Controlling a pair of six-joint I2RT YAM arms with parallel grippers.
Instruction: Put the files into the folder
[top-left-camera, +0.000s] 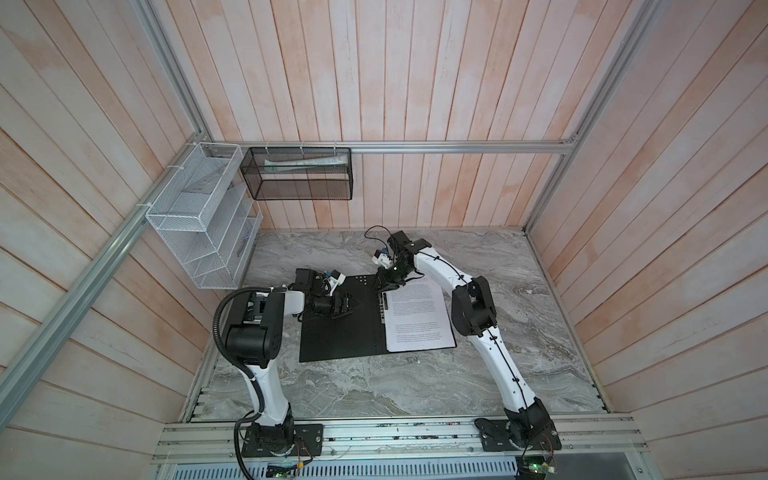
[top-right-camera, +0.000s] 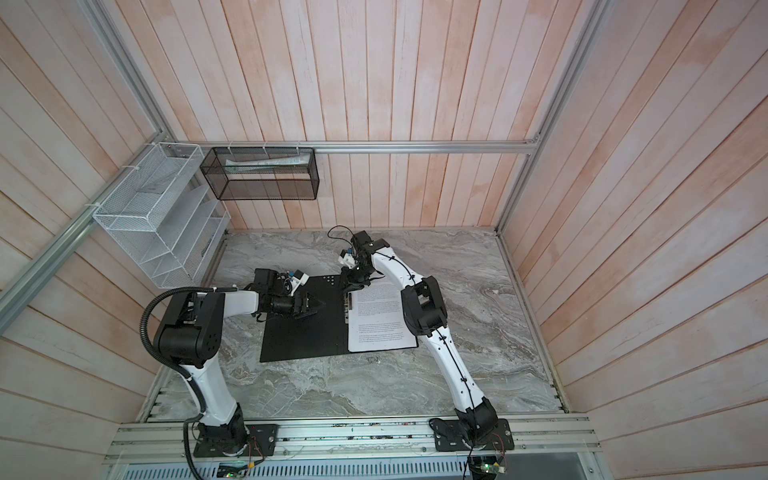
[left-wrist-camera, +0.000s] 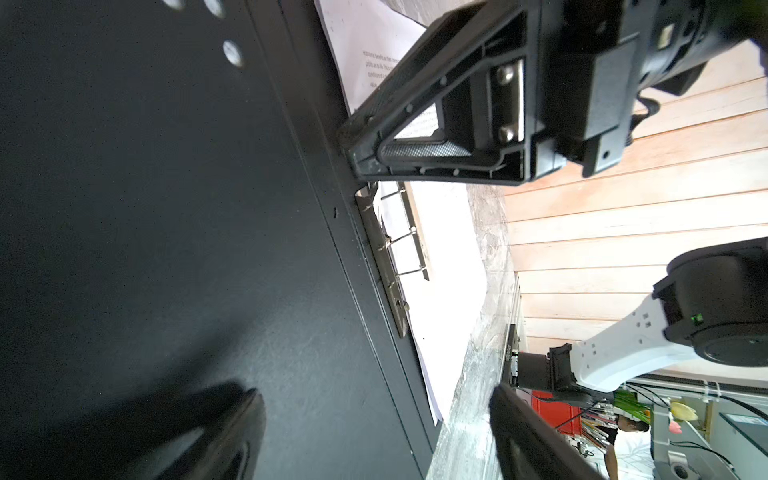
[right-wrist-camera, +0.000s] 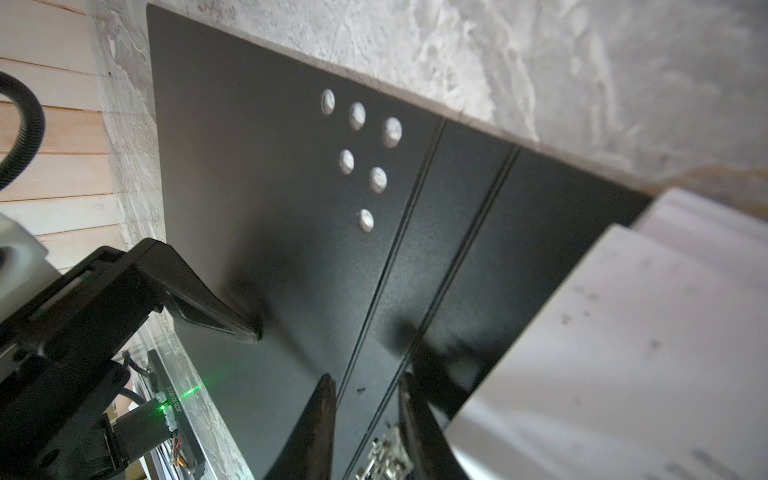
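Note:
The folder (top-left-camera: 340, 336) (top-right-camera: 303, 336) lies open on the marble table, black inside up. The files (top-left-camera: 417, 320) (top-right-camera: 380, 324), white printed sheets, rest on its right half beside the metal clip (top-left-camera: 383, 305) (left-wrist-camera: 386, 266). My left gripper (top-left-camera: 347, 305) (left-wrist-camera: 374, 395) hovers low over the bare left flap, jaws wide open and empty. My right gripper (top-left-camera: 380, 286) (right-wrist-camera: 366, 380) points down at the far end of the spine. Its jaws stand a narrow gap apart, the clip's end (right-wrist-camera: 386, 457) between them, not pinched.
A white wire organizer (top-left-camera: 203, 224) hangs on the left wall. A black mesh basket (top-left-camera: 299, 174) with rolled paper hangs on the back rail. The marble table (top-left-camera: 374, 386) stretches in front of the folder to the arm bases.

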